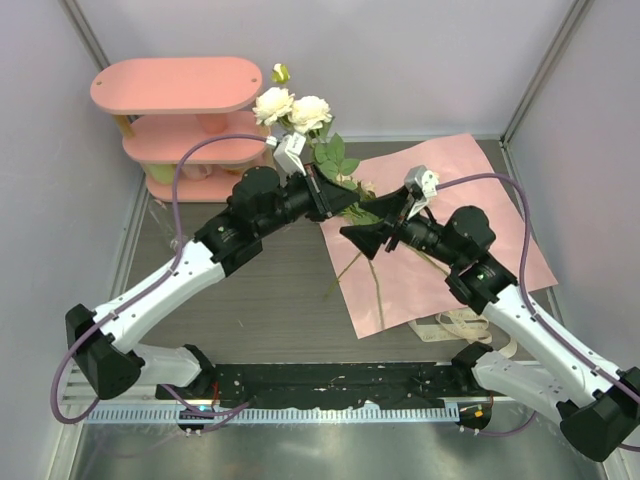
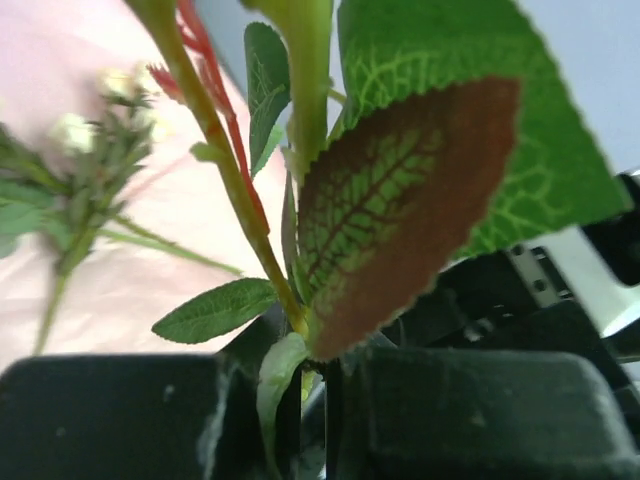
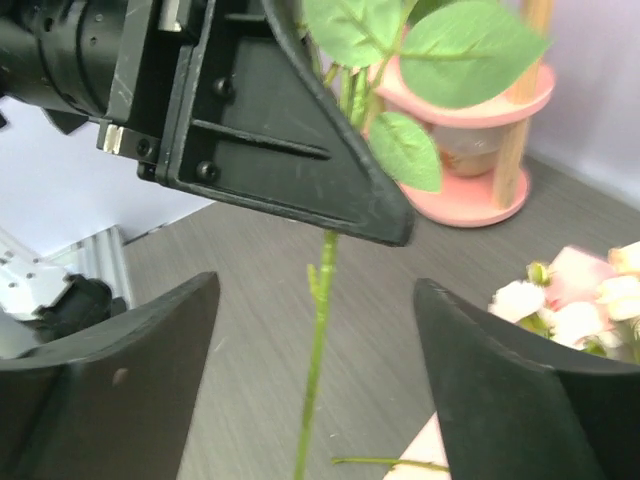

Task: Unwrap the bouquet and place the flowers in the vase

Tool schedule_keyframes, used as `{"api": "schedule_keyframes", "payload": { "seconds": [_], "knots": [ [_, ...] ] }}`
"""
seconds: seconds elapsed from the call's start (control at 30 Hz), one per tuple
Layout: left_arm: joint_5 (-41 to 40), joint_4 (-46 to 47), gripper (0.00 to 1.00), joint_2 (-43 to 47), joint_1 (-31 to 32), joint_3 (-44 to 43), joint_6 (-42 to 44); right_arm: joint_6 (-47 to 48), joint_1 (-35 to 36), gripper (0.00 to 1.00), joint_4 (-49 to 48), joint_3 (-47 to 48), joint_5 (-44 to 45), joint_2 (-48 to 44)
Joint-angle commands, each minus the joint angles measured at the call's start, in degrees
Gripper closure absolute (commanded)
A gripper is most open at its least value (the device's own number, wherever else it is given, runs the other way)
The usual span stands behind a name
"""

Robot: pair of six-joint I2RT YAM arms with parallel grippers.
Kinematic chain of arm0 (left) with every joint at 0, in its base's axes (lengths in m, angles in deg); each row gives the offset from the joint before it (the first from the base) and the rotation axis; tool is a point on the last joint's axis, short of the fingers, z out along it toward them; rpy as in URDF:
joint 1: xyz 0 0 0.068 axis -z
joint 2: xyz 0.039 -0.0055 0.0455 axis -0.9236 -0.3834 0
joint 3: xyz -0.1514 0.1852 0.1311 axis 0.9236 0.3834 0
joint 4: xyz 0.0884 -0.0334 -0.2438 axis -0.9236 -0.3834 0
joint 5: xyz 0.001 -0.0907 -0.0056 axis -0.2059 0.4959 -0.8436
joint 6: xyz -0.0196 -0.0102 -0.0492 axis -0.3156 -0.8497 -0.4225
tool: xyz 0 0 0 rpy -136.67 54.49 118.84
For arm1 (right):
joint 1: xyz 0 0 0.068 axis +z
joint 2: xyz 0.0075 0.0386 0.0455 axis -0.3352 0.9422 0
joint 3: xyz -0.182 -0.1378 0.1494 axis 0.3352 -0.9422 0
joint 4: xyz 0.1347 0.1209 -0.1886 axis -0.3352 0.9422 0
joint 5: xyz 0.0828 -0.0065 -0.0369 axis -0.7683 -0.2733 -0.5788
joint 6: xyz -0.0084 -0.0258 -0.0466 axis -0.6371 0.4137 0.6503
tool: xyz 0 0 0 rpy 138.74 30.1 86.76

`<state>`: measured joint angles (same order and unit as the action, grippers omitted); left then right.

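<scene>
Flowers (image 1: 292, 108) aloft over counter (image 1: 270, 310), stems (image 2: 245, 200) pinched in closed left pincer (image 1: 345, 205); right pincer (image 1: 362, 240) spread open around one hanging stem (image 3: 318, 300). Probably light, thin, easily crushed; best gripped gently on bare lower stem.

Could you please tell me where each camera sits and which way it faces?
Top external: above and behind the bases, looking down on the table, both arms, left claw and right claw.
Left wrist: on that wrist, looking along its shut fingers up the flower stems they grip.
Right wrist: on that wrist, looking between its open fingers at the left claw, stems and pink shelf.
Shared: all three show the flower stems; top and right wrist both show the left claw and shelf.
</scene>
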<state>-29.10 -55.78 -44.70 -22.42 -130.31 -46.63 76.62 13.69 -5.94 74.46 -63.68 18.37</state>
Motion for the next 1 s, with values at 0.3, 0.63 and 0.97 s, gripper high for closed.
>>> {"api": "schedule_keyframes", "payload": {
  "seconds": [0.3,0.63,0.97],
  "knots": [
    [-41.9,-52.4,1.00,9.6,-2.3,-35.3,34.4,1.4,0.2,0.09,14.7,4.2,30.9,-15.7],
    [-67.4,-43.9,1.00,-2.8,-2.9,-65.8,62.8,0.4,0.1,0.08,15.7,4.6,22.6,-9.8],
    [-62.4,-28.3,1.00,-3.0,-12.9,-57.2,65.0,0.9,0.2,0.06,15.1,3.4,24.2,-9.5]
  ]
}}
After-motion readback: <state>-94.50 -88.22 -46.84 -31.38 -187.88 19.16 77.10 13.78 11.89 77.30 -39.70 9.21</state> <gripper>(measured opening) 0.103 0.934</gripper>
